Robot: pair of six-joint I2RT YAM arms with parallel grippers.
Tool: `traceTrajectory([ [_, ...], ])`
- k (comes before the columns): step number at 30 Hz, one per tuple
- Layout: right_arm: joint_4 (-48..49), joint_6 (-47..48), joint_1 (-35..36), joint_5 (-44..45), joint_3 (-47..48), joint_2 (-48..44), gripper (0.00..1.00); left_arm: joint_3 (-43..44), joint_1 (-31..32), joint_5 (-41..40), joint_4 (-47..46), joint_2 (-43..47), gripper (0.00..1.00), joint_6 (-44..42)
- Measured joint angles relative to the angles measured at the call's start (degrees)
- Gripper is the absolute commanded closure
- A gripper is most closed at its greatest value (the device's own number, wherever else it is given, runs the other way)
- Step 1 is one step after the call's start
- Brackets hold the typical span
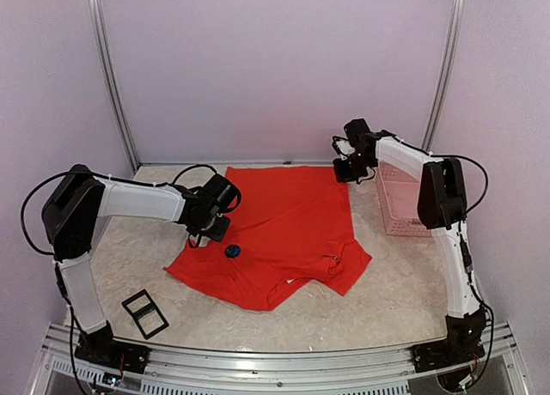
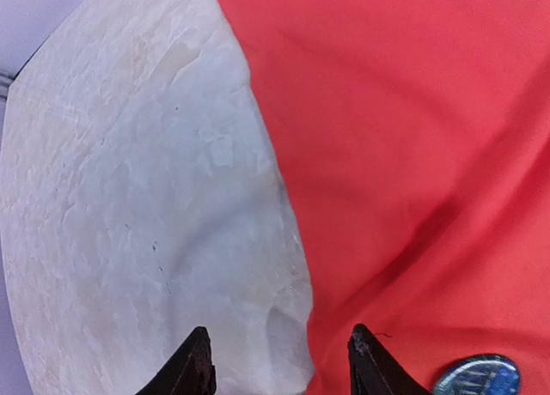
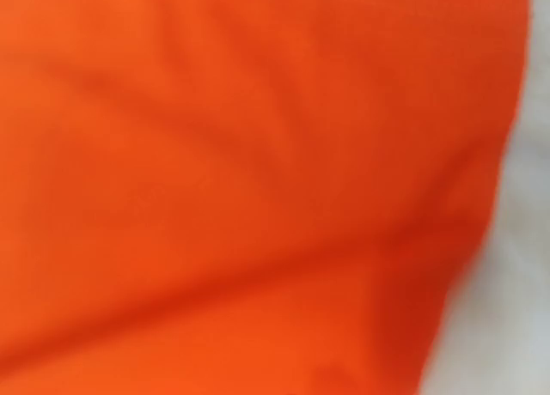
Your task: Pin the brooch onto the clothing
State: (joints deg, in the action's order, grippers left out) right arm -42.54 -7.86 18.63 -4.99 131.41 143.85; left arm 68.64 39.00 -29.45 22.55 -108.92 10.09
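Note:
The clothing, a bright red T-shirt (image 1: 288, 227), lies spread on the table with its neckline toward the near edge. The brooch (image 1: 233, 251), a small round blue badge, lies on the shirt's left part. My left gripper (image 1: 204, 237) hangs over the shirt's left edge, just left of the brooch. In the left wrist view the gripper (image 2: 279, 362) is open and empty, one finger over bare table and one over the shirt (image 2: 404, 154), with the brooch (image 2: 477, 379) at the bottom right. My right gripper (image 1: 348, 173) is at the shirt's far right corner. The right wrist view shows blurred red fabric (image 3: 241, 180) and a strip of pale table at the right, and its fingers do not show.
A pink basket (image 1: 397, 202) stands at the right beside the right arm. A black rectangular frame (image 1: 144, 313) lies at the near left. The pale table (image 2: 137, 197) lies bare to the left of the shirt. Walls close off the back and sides.

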Motion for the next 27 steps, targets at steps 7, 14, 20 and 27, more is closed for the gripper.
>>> traceTrajectory([
  [7,-0.2,-2.1,5.4,2.1,-32.8,-33.4,0.84,-3.4,16.9,5.1,-1.6,12.1,0.50,0.8],
  [14,-1.0,-8.7,14.1,-0.2,-64.3,-53.2,0.56,-10.6,29.6,13.5,-2.8,13.9,0.32,10.4],
  [20,0.8,-13.7,22.0,-2.0,-75.3,-54.3,0.51,-10.0,30.8,14.4,-3.5,7.0,0.37,11.0],
  [27,6.5,-15.6,26.9,-2.1,-78.0,-52.4,0.58,-10.5,30.8,14.3,-3.9,4.6,0.74,11.6],
])
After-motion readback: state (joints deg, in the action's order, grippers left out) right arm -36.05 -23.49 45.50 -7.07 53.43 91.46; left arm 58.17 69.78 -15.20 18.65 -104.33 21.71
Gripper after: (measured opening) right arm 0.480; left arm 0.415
